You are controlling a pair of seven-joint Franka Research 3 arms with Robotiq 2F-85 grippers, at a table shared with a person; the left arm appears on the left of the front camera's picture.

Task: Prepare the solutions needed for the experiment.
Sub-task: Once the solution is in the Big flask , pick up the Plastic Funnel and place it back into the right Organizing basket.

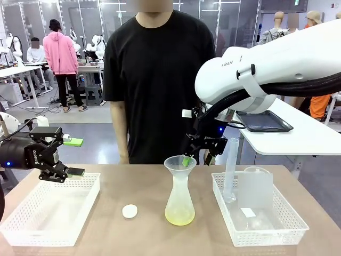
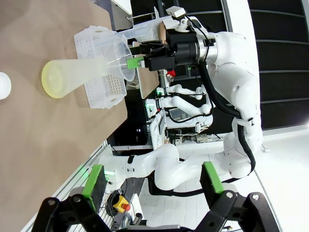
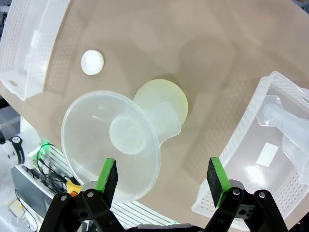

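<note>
A translucent conical flask (image 1: 179, 198) stands mid-table with a shallow layer of pale yellow-green solution (image 1: 179, 216) in its base. A clear funnel (image 1: 179, 163) sits in its neck. My right gripper (image 1: 193, 156) hovers at the funnel's far right rim, one green pad touching or just over the edge. From its wrist I look down into the funnel (image 3: 113, 142) and onto the flask base (image 3: 164, 99); the right gripper (image 3: 162, 176) is open, the rim's near edge between its fingers. My left gripper (image 1: 66, 172) hangs open above the left basket, holding nothing, as its wrist view (image 2: 153, 181) confirms.
An empty white mesh basket (image 1: 32, 218) lies at the left. The right basket (image 1: 266, 234) holds a tall graduated cylinder (image 1: 230, 170) and other clear labware. A white round stopper (image 1: 129, 211) lies left of the flask. A person in a black shirt stands at the far edge.
</note>
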